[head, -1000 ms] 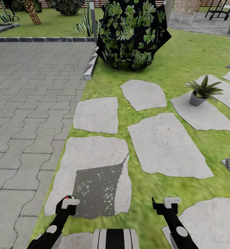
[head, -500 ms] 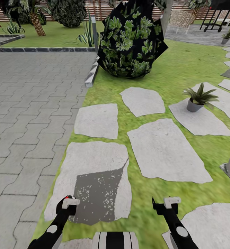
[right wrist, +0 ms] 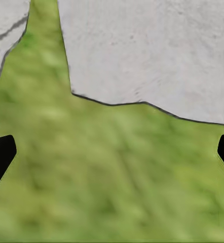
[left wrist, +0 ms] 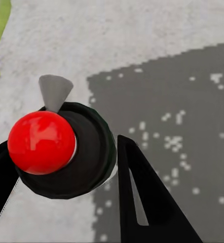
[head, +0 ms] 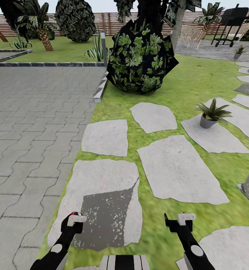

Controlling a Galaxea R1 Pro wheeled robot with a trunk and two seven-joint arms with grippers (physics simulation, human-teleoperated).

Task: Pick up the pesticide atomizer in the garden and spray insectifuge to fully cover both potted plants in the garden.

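Observation:
The pesticide atomizer (left wrist: 41, 142), a dark bottle with a red top, sits between the black fingers of my left gripper (left wrist: 66, 152), which is shut on it. In the head view that gripper (head: 75, 219) hangs low over a grey stepping stone (head: 102, 187), with the red cap just visible. My right gripper (head: 180, 221) is open over the grass, nothing between its fingers (right wrist: 0, 154). One potted plant (head: 211, 114) stands on a stone ahead to the right. Another potted plant (head: 239, 52) stands far off at the patio edge.
A big dark leafy bush (head: 139, 56) stands straight ahead on the lawn (head: 199, 78). Grey paving (head: 30, 112) with a kerb lies to the left. A bollard lamp (head: 103, 41), a brown fence (head: 109, 22), a grill (head: 231, 18) and more bushes are at the back.
The whole view has tilted upward, so the bush, stones and plant sit lower in the picture and the fence and sky appear. Both arms keep their pose.

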